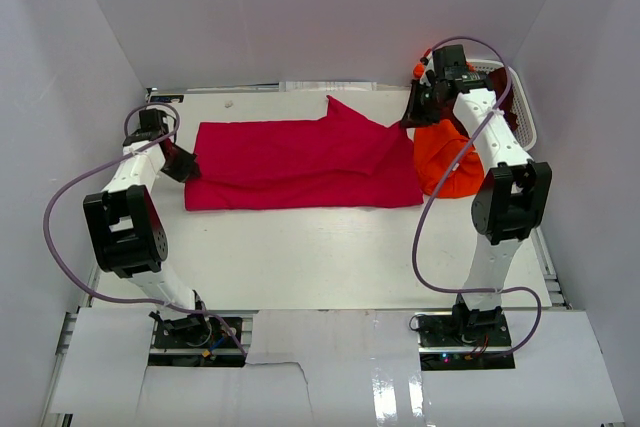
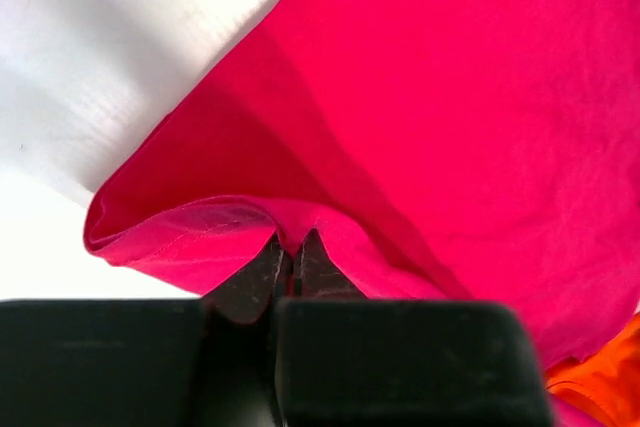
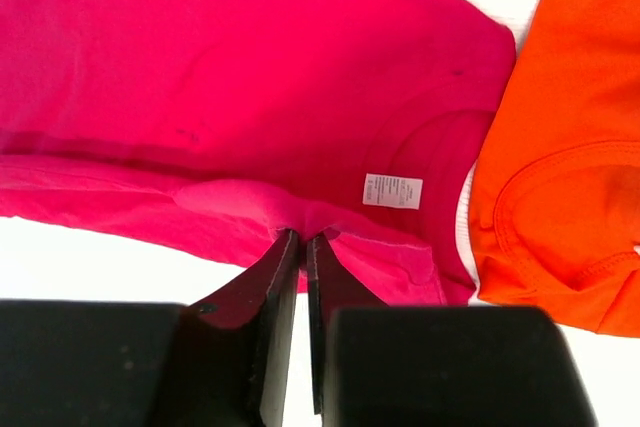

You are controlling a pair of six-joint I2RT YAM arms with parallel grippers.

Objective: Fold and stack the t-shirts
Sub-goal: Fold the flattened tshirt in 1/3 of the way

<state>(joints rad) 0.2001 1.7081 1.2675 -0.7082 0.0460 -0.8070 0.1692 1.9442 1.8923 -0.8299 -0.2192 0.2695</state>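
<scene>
A crimson-red t-shirt (image 1: 300, 164) lies spread across the table, folded lengthwise, with a raised flap near its right end. My left gripper (image 1: 190, 171) is shut on its left edge; the left wrist view shows the cloth (image 2: 420, 117) bunched between the fingertips (image 2: 272, 265). At the shirt's right end my right gripper (image 1: 410, 119) is shut on the cloth near the collar, below a small white label (image 3: 391, 190). Just right of it sits a bright orange t-shirt (image 1: 447, 159) in a crumpled heap, orange cloth (image 3: 560, 147) touching the red one.
A white mesh basket (image 1: 524, 117) stands at the back right behind the right arm, next to the orange heap. White walls enclose the table on three sides. Bare white tabletop (image 1: 320, 257) lies between the red shirt and the arm bases.
</scene>
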